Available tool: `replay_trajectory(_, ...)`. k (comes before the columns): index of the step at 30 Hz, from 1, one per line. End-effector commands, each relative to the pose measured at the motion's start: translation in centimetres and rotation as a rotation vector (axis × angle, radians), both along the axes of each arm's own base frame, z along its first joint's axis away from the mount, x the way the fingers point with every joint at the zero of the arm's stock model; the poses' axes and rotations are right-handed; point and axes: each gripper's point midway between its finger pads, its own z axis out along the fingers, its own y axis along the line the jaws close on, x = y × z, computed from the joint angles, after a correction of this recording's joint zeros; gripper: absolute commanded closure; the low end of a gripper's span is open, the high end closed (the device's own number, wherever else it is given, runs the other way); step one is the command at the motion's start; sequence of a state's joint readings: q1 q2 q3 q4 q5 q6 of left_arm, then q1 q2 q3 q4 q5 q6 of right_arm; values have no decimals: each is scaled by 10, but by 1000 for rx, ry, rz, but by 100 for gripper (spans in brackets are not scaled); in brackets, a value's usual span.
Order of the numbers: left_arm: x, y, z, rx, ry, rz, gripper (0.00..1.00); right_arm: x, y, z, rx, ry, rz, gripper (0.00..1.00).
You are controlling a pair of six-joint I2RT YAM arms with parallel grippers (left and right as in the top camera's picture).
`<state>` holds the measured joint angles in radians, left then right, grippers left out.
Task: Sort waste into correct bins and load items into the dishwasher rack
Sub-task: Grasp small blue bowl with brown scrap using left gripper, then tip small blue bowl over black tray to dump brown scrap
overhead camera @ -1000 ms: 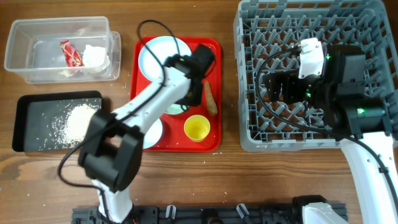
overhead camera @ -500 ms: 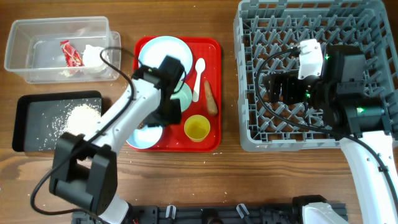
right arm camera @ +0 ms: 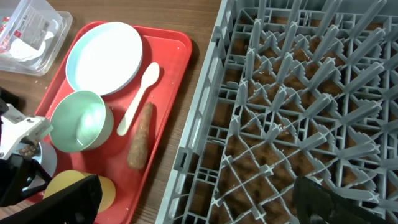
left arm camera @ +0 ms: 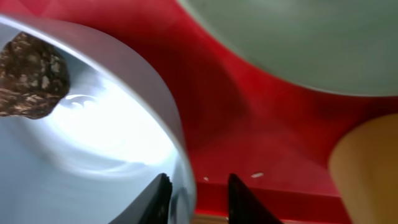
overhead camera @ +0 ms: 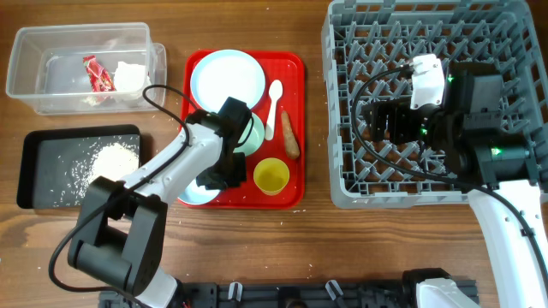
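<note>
Sorting so far: the red snack wrapper (overhead camera: 97, 73) and crumpled tissue (overhead camera: 130, 77) lie in the clear tub (overhead camera: 26, 85), far left. The white rice (overhead camera: 107, 162) is heaped in the black tray (overhead camera: 34, 145), near left.
Waste left: a brown lump (left arm camera: 31, 74) sits inside the pale blue bowl (overhead camera: 195, 195). A brown stick (overhead camera: 291, 135) lies on the red serving tray (overhead camera: 297, 85), just beside the white spoon (overhead camera: 272, 107).
Left gripper (left arm camera: 196, 193): low at the serving tray's near left corner, jaws narrowly parted astride the pale blue bowl's rim. Red tray shows between the rim and the outer finger, so nothing is clamped yet.
Right gripper (right arm camera: 199, 202): hangs over the dishwasher rack (overhead camera: 342, 184), right, jaws spread wide and empty.
Dishes waiting: the plate (overhead camera: 227, 77), mint green bowl (overhead camera: 251, 133), yellow cup (overhead camera: 271, 176), spoon and blue bowl are all on the serving tray. No dish stands in the rack.
Progress: sorting looks more than half done, with two scraps left. Loading has not begun.
</note>
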<state>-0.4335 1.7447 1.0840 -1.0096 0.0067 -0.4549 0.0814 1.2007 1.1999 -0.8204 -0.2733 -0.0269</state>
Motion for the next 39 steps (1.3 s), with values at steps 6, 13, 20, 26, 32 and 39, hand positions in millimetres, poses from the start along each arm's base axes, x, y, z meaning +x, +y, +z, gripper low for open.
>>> replay_trajectory(6, -2, 13, -6, 69, -11, -14, 96, 2, 2, 6, 13, -9, 6, 0)
replay_trajectory(13, 22, 0, 39, -24, -28, 32, 96, 2, 2, 6, 13, -9, 6, 0)
replay_trajectory(20, 61, 16, 110, -144, -177, 85, 96, 2, 2, 6, 13, -9, 6, 0)
replay_trajectory(26, 82, 70, 145, -342, -300, 183, 96, 4, 2, 7, 14, -17, 6, 0)
replay_trajectory(32, 104, 125, 165, -696, -448, 262, 96, 5, 3, 8, 15, -23, 6, 0)
replay_trajectory(39, 112, 215, 157, -1013, -547, 592, 96, 4, 3, 8, 17, -21, 9, 0)
